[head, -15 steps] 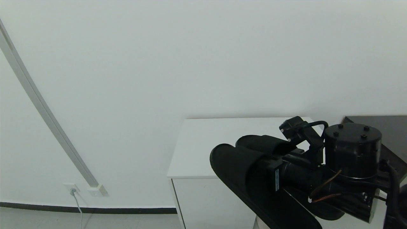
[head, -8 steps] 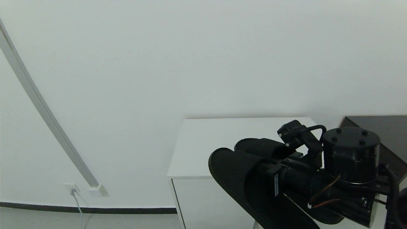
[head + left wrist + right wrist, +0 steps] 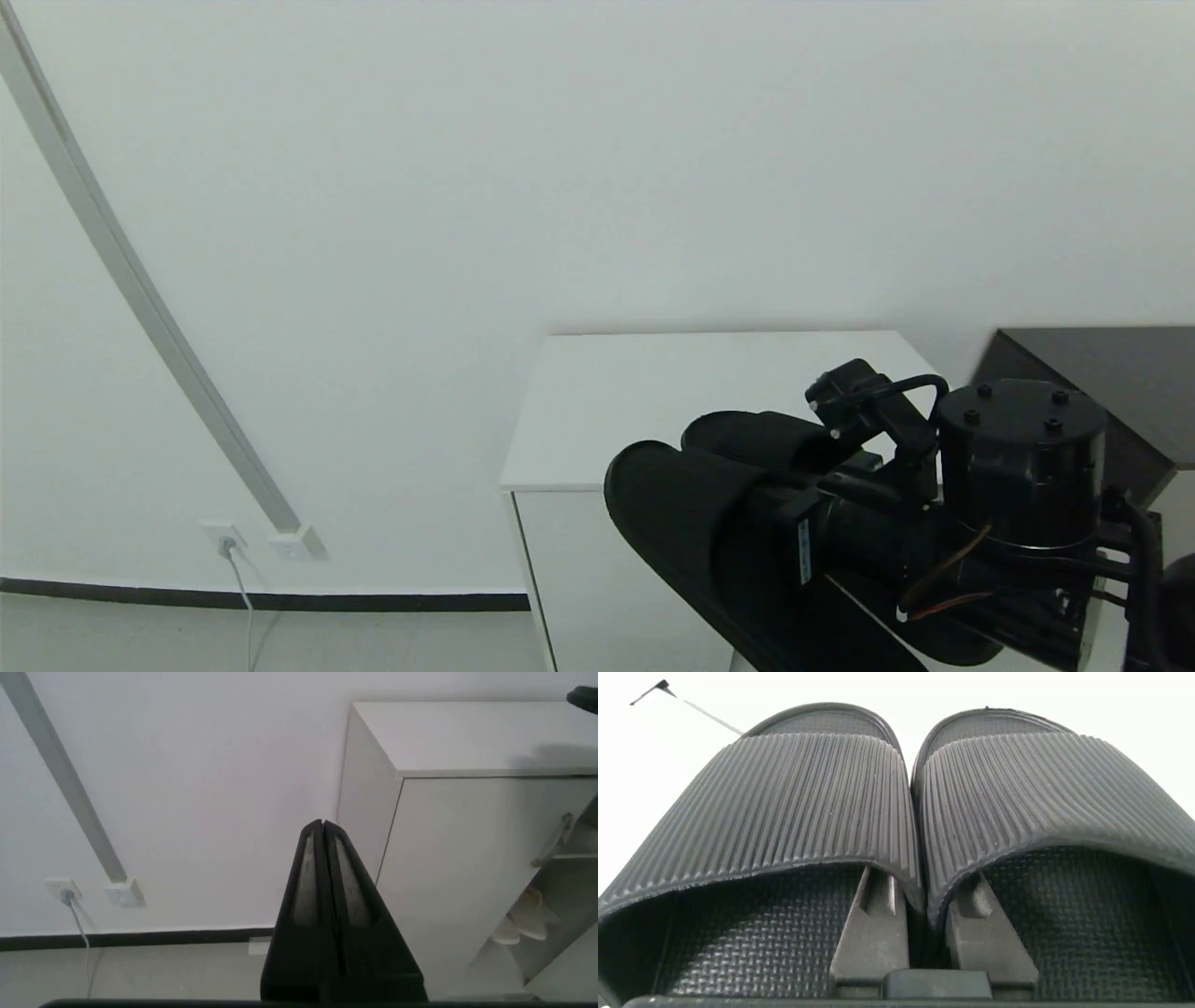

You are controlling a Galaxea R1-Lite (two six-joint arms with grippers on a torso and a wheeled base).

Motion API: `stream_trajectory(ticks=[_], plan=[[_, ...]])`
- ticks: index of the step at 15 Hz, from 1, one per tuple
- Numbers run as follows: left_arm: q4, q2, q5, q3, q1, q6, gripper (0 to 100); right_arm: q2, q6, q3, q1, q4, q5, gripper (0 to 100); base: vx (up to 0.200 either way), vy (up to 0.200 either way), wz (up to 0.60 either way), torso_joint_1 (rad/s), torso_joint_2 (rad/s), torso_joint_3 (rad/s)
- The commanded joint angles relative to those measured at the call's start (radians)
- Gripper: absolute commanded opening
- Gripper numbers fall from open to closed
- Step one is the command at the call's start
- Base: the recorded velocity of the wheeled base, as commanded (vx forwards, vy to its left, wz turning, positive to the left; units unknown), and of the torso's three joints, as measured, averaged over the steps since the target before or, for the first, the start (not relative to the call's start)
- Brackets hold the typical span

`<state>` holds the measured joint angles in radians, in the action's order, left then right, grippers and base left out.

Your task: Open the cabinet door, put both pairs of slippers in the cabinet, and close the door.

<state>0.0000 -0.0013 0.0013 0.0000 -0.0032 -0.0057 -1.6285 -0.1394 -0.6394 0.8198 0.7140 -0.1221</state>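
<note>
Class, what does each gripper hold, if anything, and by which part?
The right gripper holds the black slippers by their adjoining inner sides, one finger under each strap. The left gripper is shut, holding nothing.

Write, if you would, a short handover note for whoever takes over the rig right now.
Left gripper: shut, empty, pointing at the wall beside the cabinet.
Right gripper: shut on the black slippers, one finger under each strap, held up in front of the white cabinet.
Done: the cabinet appears to be open, and a pale pair lies inside.
Left: put the black slippers in, then shut the cabinet.
</note>
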Motion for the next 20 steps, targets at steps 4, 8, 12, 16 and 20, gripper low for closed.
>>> stream_trajectory(ticks=[4,8,12,16,20], plan=[[0.0,0.001,0.0,0.0,0.0,0.0,0,-0.013,0.0,-0.003,0.002,-0.001,-0.001,0,-0.15,0.0,0.0,-0.002,0.0,0.004],[0.0,0.001,0.002,0.0,0.0,-0.002,0,-0.007,0.007,0.003,0.002,-0.001,-0.001,0,0.0,0.0,0.0,0.0,0.0,0.0],[0.0,0.001,0.0,0.0,0.0,-0.002,0,-0.01,0.018,0.004,0.002,0.016,-0.001,0,0.0,0.0,0.0,0.0,0.0,0.0],[0.0,0.001,0.0,0.0,0.0,0.0,0,-0.011,0.021,0.004,0.009,0.019,-0.001,0,0.0,0.0,0.0,0.0,0.0,0.0],[0.0,0.001,0.0,0.0,0.0,0.0,0,-0.011,0.021,0.003,0.012,0.019,-0.001,0,0.0,-0.15,0.0,0.001,0.0,0.002]])
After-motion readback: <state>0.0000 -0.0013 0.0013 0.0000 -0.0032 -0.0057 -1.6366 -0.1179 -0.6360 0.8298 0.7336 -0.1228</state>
